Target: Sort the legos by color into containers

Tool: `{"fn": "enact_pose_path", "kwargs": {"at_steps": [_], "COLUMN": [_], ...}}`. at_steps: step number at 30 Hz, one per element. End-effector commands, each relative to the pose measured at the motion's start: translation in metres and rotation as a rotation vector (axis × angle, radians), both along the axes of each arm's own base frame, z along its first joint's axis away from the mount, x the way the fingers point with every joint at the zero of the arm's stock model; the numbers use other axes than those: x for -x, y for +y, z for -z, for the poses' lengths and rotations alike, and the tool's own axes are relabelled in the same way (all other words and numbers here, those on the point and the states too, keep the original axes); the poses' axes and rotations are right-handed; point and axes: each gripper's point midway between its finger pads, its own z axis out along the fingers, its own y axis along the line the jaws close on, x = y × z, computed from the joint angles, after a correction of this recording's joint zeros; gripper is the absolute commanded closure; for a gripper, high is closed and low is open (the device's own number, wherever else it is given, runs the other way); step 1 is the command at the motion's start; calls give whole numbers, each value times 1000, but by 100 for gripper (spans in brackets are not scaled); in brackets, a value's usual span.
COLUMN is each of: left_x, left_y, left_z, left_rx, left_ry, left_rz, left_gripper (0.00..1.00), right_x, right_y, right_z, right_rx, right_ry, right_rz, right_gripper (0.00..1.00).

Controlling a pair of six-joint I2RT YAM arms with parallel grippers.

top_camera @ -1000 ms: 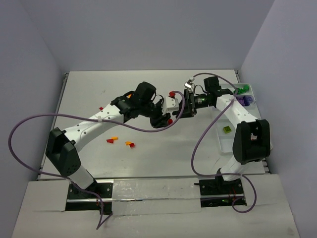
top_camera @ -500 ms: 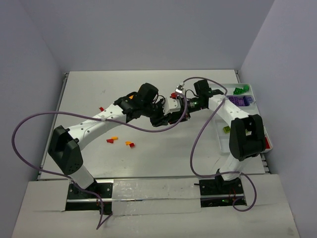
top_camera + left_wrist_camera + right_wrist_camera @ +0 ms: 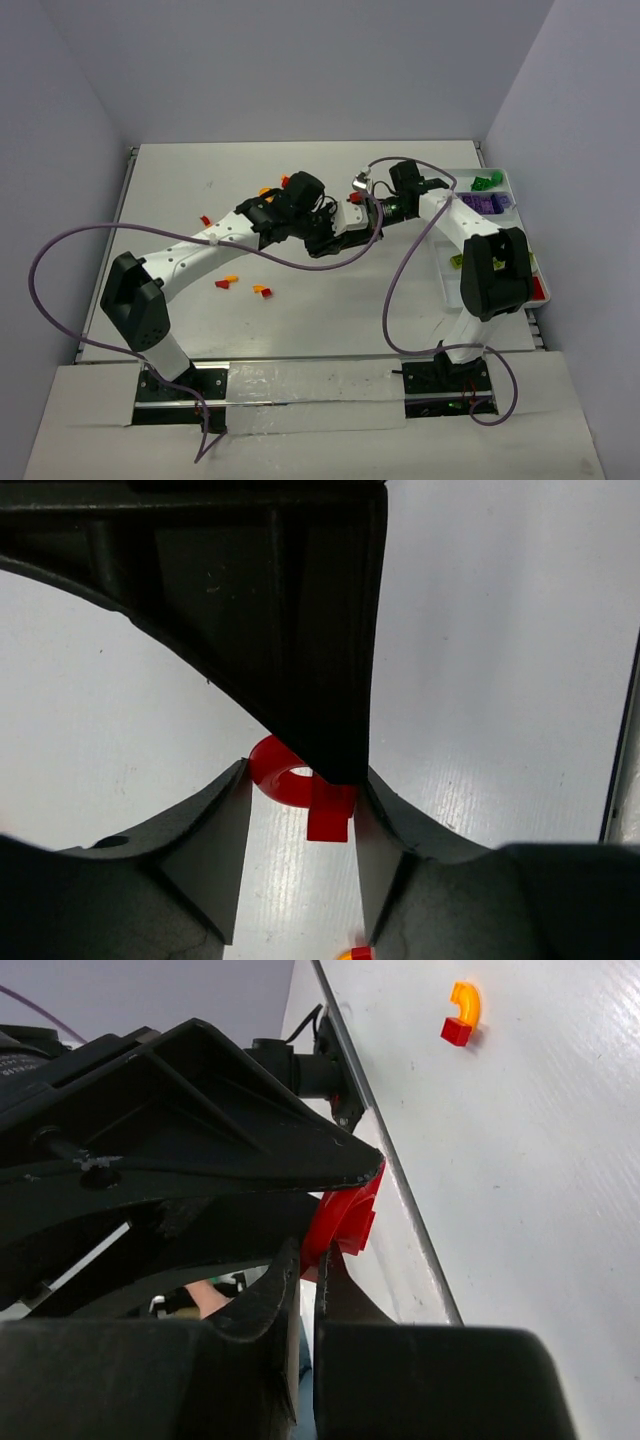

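Since a second before, the right hand (image 3: 310,1270) had closed tight on the red brick (image 3: 288,780). The half-open left hand (image 3: 300,805) also gripped it. Behind the right hand, the tray held green bricks (image 3: 487,182), purple bricks (image 3: 486,203) and a yellow brick (image 3: 456,260).

Light: bright, even, diffuse, from overhead. Shadows: soft, faint, on table (image 3: 300,320). Glare: sheen streaks on tabletop, rt wrist view. Focus: top view sharp; wrist views soft on near black parts, underexposed, detail lost.
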Motion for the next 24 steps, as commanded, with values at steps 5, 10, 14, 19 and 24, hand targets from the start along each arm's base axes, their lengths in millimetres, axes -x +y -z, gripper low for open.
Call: {"fn": "enact_pose_path", "kwargs": {"at_steps": [5, 10, 14, 19, 24], "left_x": [-8, -28, -32, -26, -31], "left_y": [20, 76, 109, 118, 115], "left_z": [-31, -62, -61, -41, -37], "left_rx": [83, 195, 185, 180, 187], "left_ry": [53, 169, 155, 203, 223], "left_rz": [-40, -153, -246, -284, -304], "left_gripper": [1, 1, 1, 1, 1], "right_x": [5, 6, 13, 33, 66], "right_y": [-18, -64, -123, -211, -275], "right_z": [3, 23, 34, 44, 41], "right_rx": [68, 208, 374, 763, 1117], "right_ry": [-149, -156, -172, -247, -293], "right_rz": [2, 58, 156, 237, 254], "right_gripper": [100, 100, 100, 100, 100]}}
